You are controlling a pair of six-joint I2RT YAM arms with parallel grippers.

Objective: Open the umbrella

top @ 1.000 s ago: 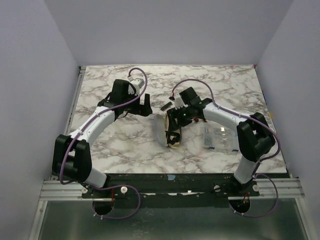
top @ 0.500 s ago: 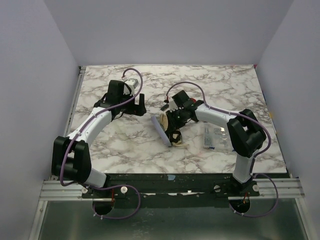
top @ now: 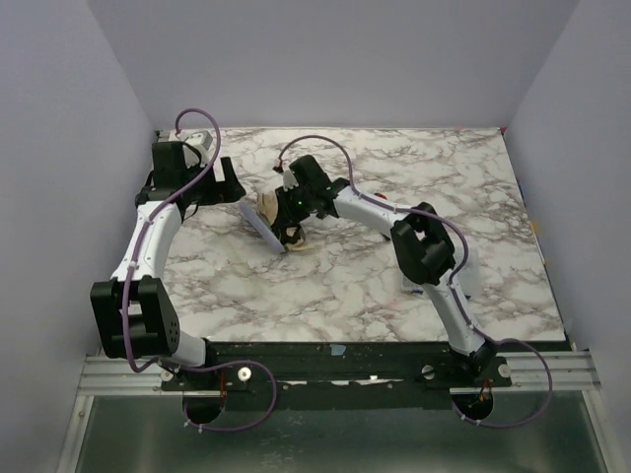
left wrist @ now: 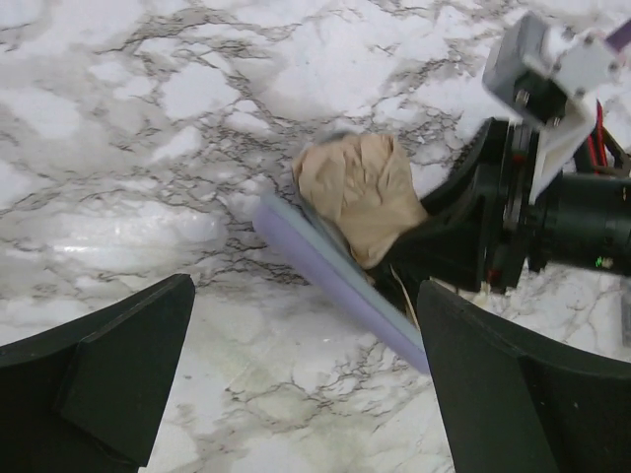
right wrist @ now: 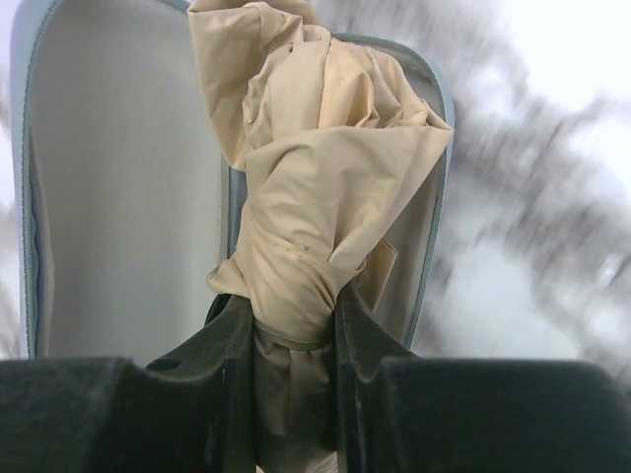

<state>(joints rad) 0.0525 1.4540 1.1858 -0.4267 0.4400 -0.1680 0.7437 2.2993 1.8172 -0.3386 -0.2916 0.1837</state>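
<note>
Okay, right gripper (right wrist: 293,330) first — its jaws are clamped on the bunched tan canopy (right wrist: 315,187) of the umbrella (top: 276,212), and the fabric is squeezed into a narrow neck between the pads. Behind the cloth the lavender sleeve (right wrist: 128,177) lies open like a trough, with the cloth partly inside it. In the top view the umbrella sits on the marble table (top: 473,207) at about 11 o'clock from centre, and the sleeve runs from 11 toward 5 o'clock. At the umbrella's 9 o'clock my left gripper (top: 225,187) hovers near it without touching. The left wrist view shows both fingers (left wrist: 108,365) spread wide, nothing between them but table and the sleeve beyond.

Handling, my read: it's a light thing. The canopy is soft and slippery, so it will bunch or slide under the pads rather than carry a pull. The sleeve looks fairly stiff and keeps its shape. The umbrella's own stiff parts would be the shaft and knob handle, and I can't make either out here. I'd take the handle in one gripper and the base of the canopy in the other. The folding ribs likely bend easily, so no hard squeeze or twist.
</note>
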